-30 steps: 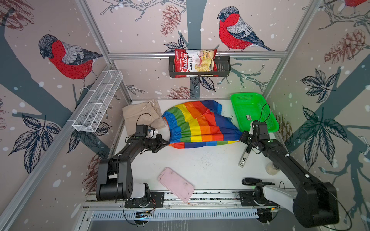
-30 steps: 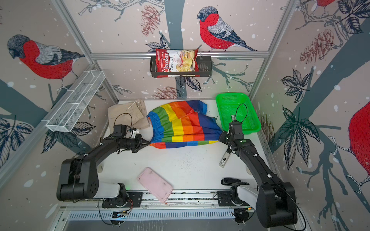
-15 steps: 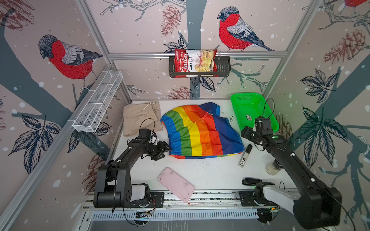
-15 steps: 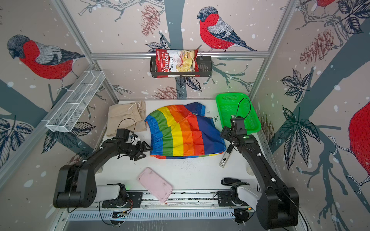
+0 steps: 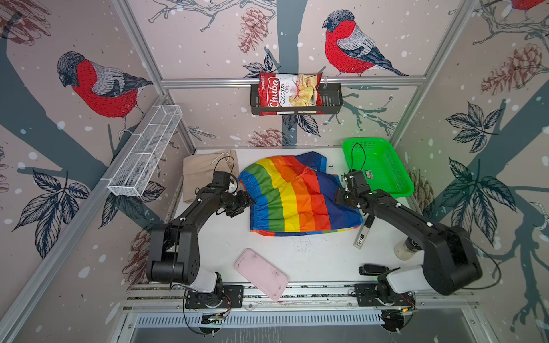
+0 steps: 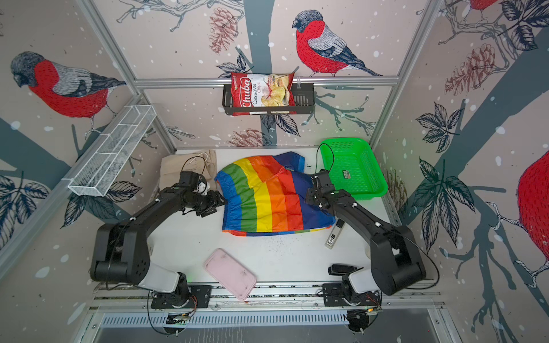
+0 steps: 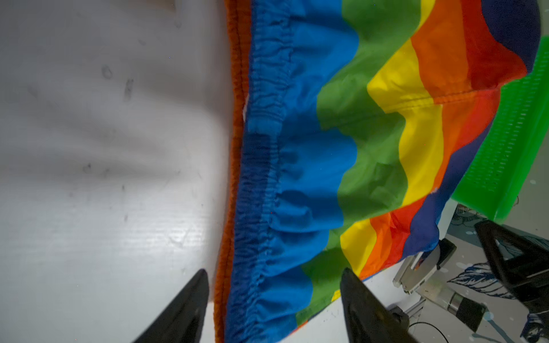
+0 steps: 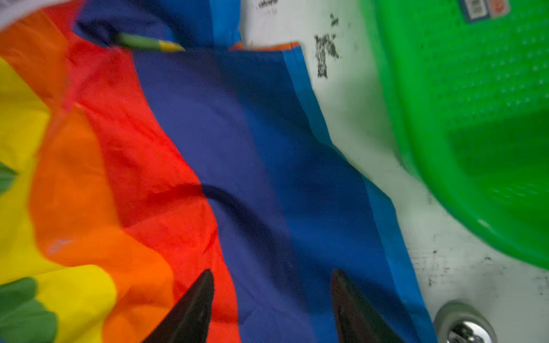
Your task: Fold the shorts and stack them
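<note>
White tabletop [image 5: 312,258] is bearing limp, shiny striped shorts [image 5: 297,202], probably light and slippery; left gripper [image 7: 274,270] and right gripper [image 8: 271,271] are hovering, jaws parted, empty; gathered waistband [image 7: 258,178] looking grippiest.

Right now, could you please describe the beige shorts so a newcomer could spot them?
Start at the white table and go to its far left corner, below the wire rack. The beige shorts lie there: plain cloth, unlike the shiny striped shorts beside them.

Stereo pair overhead, wrist views near shorts [image 7: 326,148]
</note>
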{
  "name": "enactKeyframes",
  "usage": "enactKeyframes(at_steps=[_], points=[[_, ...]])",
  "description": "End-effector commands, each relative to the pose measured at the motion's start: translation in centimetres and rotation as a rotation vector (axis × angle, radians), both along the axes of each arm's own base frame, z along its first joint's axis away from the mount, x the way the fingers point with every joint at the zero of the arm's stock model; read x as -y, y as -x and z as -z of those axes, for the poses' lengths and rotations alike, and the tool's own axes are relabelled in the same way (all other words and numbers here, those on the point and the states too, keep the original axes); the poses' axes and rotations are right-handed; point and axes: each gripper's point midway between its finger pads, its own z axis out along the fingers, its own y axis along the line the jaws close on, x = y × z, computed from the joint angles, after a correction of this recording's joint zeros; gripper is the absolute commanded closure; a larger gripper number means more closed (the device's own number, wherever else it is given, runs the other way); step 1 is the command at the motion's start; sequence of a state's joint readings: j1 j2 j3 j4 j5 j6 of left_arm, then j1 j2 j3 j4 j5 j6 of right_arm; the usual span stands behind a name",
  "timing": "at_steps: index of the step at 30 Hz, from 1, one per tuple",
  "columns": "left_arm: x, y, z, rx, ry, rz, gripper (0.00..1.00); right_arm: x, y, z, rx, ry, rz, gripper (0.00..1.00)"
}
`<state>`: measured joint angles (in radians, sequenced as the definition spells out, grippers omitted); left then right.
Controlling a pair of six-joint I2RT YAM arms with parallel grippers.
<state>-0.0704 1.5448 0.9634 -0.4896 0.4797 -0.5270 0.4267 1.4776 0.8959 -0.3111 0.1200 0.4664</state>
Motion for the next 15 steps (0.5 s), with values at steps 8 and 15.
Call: enactKeyframes(at_steps=[8,15], points=[[-1.1,-6.5,0.4,0.065,-0.079,-0.077,0.27,-0.9,4.6,8.2,-0.159,0.045,-0.004,0.37],[-2.7,-10.0,0.3,0.082,-0.159,-0.161,0.25,1.4,7.4,9.4,-0.234,0.093,0.041,0.39]])
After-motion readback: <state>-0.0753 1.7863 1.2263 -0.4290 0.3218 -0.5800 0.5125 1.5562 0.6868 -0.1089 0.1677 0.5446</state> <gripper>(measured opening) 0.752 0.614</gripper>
